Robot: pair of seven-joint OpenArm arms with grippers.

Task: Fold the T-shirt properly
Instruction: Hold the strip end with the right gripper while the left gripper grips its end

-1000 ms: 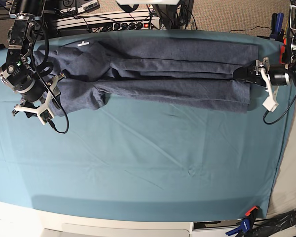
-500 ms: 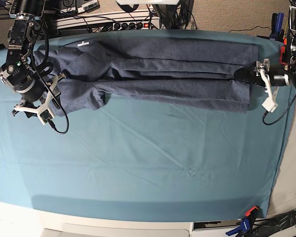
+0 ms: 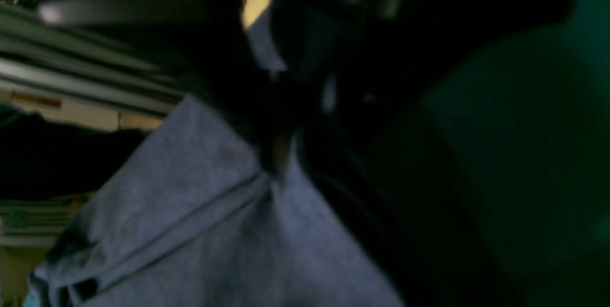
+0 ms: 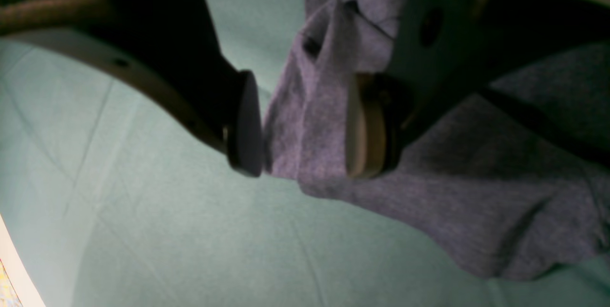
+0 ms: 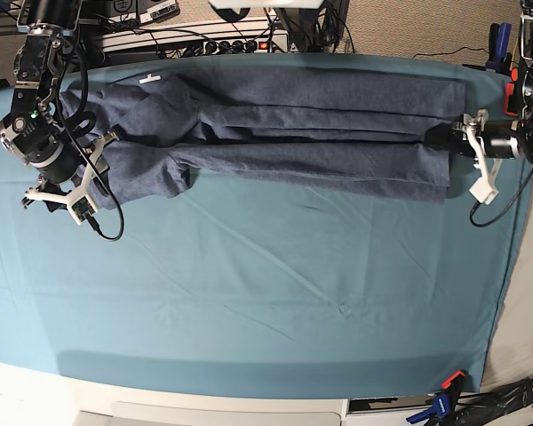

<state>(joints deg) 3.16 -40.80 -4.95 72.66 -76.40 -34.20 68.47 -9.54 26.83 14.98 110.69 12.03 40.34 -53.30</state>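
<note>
surface: teal cloth (image 5: 266, 293) covered the bench, with cables and equipment along the far edge; the near half lay bare.

right tool (image 5: 67, 182): at the base view's left end, at the sleeve end of the garment. in the right wrist view its pads (image 4: 245, 123) stood apart, with a bunched fold of fabric beneath them; both pads hung well above the cloth, not touching. i judged it wide, not gripping.

t-shirt (image 5: 284, 133): a long, narrow band across the far half of the bench, its long axis running side to side, from the right tool at one end to the left tool at the other. a small white tag (image 5: 149, 80) showed near the left end. lengthwise creases ran along it.

left tool (image 5: 466, 142): at the base view's right end, on the hem edge. the left wrist view was dark and blurred; fabric appeared to gather to a point at the tool, which suggested a pinch. i judged it closed on the t-shirt's edge, though the view was poor.

key relation: the garment lay between the two tools, one at each end of its long axis. neither arm was nearer; each had its own end. the next fold probably needed the right tool to close.
</note>
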